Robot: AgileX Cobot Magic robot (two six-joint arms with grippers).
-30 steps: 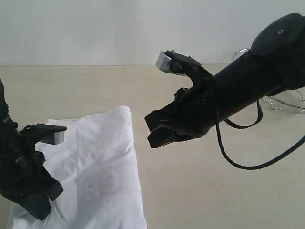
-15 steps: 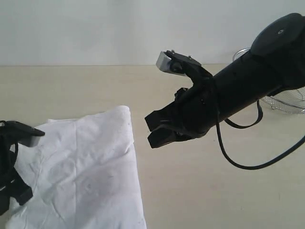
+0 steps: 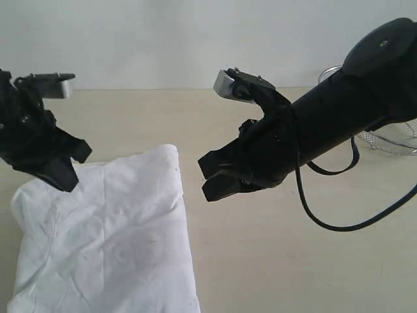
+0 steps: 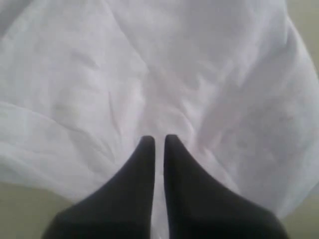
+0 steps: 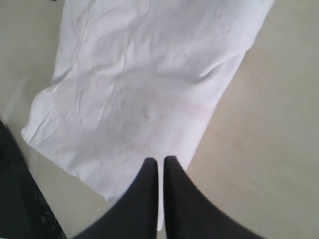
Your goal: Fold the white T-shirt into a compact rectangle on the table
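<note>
The white T-shirt (image 3: 117, 241) lies folded into a wrinkled rectangle on the left part of the table (image 3: 273, 261). My left gripper (image 3: 73, 168) hangs over the shirt's far left corner, jaws shut with nothing seen between them. The left wrist view shows its gripper (image 4: 159, 138) above the crumpled T-shirt (image 4: 174, 74). My right gripper (image 3: 207, 177) hovers just right of the shirt's far right corner, also shut and empty. In the right wrist view this gripper (image 5: 159, 160) points at the edge of the T-shirt (image 5: 144, 84), with the bare table (image 5: 279, 124) beside it.
A silver wire-mesh basket (image 3: 391, 140) stands at the far right, partly behind the right arm. A black cable (image 3: 326, 222) loops down from that arm over the table. A white wall runs behind the table's far edge.
My left gripper has moved from the shirt's near left edge to its far left corner, staying shut. The shirt's left side is now uncovered. The right arm has not moved.
</note>
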